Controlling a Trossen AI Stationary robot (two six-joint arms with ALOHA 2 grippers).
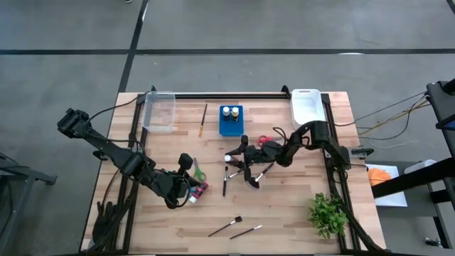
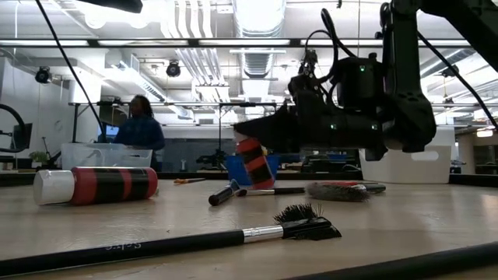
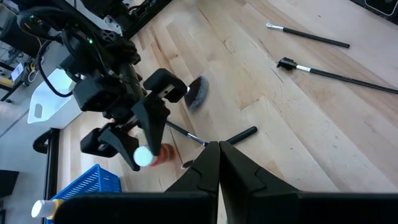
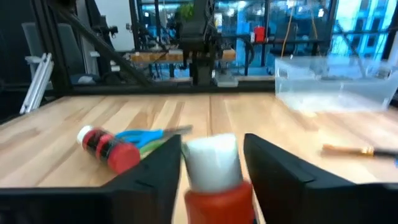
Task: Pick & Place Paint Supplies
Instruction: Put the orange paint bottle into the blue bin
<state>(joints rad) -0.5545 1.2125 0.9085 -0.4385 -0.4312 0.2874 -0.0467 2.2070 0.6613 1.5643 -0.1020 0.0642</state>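
Note:
A paint bottle (image 4: pixel 214 177) with a white cap and a red-orange body stands tilted, base on the table, between the fingers of my right gripper (image 1: pixel 238 158). That gripper is open and level, with a slim gap showing beside the cap; the low view shows the bottle (image 2: pixel 253 163) under the gripper. A second red-and-black bottle (image 1: pixel 200 190) lies on its side by green scissors (image 1: pixel 197 171). Dark brushes (image 1: pixel 225 181) lie around the right gripper. My left gripper (image 3: pixel 217 163) hangs shut above the table's left middle, holding nothing.
A blue bottle holder (image 1: pixel 231 119) with two bottles sits at the far middle, between a clear bin (image 1: pixel 160 111) and a white bin (image 1: pixel 306 105). Red scissors (image 1: pixel 266 140), a wooden brush (image 1: pixel 203 119), two brushes (image 1: pixel 234 227) near the front and a plant (image 1: pixel 327 213) also lie about.

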